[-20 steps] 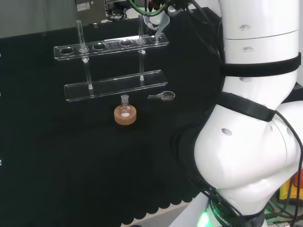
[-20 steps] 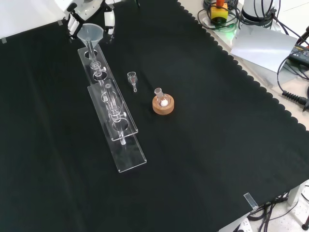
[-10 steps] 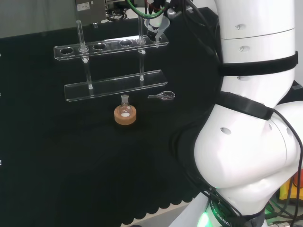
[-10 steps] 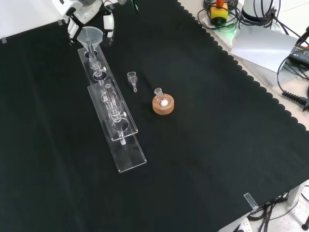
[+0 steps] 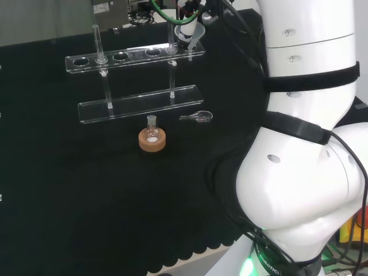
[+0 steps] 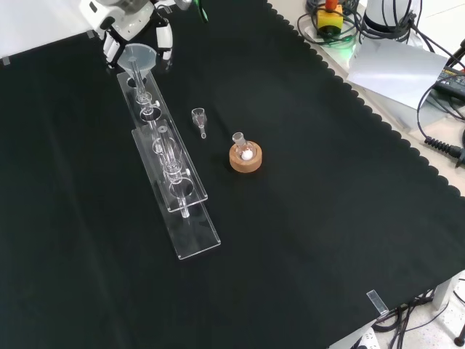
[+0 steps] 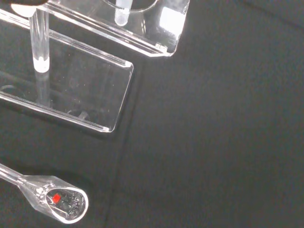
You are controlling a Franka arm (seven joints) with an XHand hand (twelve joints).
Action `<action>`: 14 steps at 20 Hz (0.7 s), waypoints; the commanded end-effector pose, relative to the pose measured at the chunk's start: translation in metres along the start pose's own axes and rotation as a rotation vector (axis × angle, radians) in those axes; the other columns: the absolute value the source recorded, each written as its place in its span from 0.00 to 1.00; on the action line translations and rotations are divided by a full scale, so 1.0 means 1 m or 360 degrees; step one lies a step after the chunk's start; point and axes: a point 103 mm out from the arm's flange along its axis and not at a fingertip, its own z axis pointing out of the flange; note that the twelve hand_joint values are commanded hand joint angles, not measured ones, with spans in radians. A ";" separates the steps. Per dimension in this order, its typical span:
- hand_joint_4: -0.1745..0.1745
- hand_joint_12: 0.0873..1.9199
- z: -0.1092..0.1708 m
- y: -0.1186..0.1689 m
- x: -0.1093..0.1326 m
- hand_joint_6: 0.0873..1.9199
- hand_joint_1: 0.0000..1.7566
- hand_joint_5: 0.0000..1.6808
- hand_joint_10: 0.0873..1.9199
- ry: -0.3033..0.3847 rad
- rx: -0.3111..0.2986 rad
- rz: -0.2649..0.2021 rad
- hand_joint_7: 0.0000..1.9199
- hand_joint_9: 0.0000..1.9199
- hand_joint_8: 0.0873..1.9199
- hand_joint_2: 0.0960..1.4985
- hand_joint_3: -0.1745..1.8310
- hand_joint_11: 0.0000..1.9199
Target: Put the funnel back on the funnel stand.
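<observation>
The clear funnel (image 6: 137, 54) hangs over the end hole of the clear acrylic funnel stand (image 6: 171, 190), at the stand's far end in the front view. Its stem (image 7: 123, 11) reaches down through that hole. The hand (image 6: 131, 17) is above it, with fingers (image 6: 166, 41) curled down on either side of the cone. In the head view the hand (image 5: 192, 18) and funnel (image 5: 187, 34) are at the right end of the stand's top rack (image 5: 135, 56). Where the fingers touch the cone is hidden.
A small round flask on a cork ring (image 5: 152, 140) (image 6: 245, 157) stands in front of the stand. A small glass scoop (image 5: 197, 117) (image 6: 198, 116) (image 7: 57, 200) lies on the cloth beside it. The stand's upright posts (image 5: 98, 43) rise above the rack. Cables and gear lie past the cloth's scalloped edge (image 6: 378, 109).
The hand has moved slightly down and straightened the funnel over the end hole. The funnel sits a little lower in the front view.
</observation>
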 end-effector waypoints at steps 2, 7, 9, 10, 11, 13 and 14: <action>0.41 0.63 0.010 0.003 -0.006 0.27 0.37 0.24 0.19 0.0010 0.0080 0.0006 0.23 0.44 0.30 0.48 0.33 0.29; 0.40 0.67 0.010 -0.006 0.001 0.04 0.37 0.15 0.28 -0.0024 0.0078 0.0046 0.11 0.28 0.32 0.43 0.32 0.21; 0.40 0.67 0.010 -0.010 0.000 0.00 0.36 0.14 0.29 -0.0012 0.0081 0.0041 0.07 0.23 0.32 0.42 0.31 0.18; 0.40 0.68 0.010 -0.013 -0.001 0.00 0.36 0.14 0.30 -0.0007 0.0086 0.0041 0.06 0.22 0.32 0.42 0.31 0.18; 0.40 0.68 0.010 -0.015 -0.001 0.00 0.36 0.13 0.30 -0.0001 0.0085 0.0037 0.05 0.21 0.31 0.42 0.30 0.17; 0.40 0.68 0.010 -0.022 -0.002 0.00 0.35 0.11 0.30 0.0005 0.0080 0.0039 0.02 0.19 0.31 0.41 0.30 0.16; 0.40 0.68 0.010 -0.026 -0.002 0.00 0.35 0.10 0.31 0.0007 0.0077 0.0043 0.01 0.19 0.30 0.41 0.30 0.15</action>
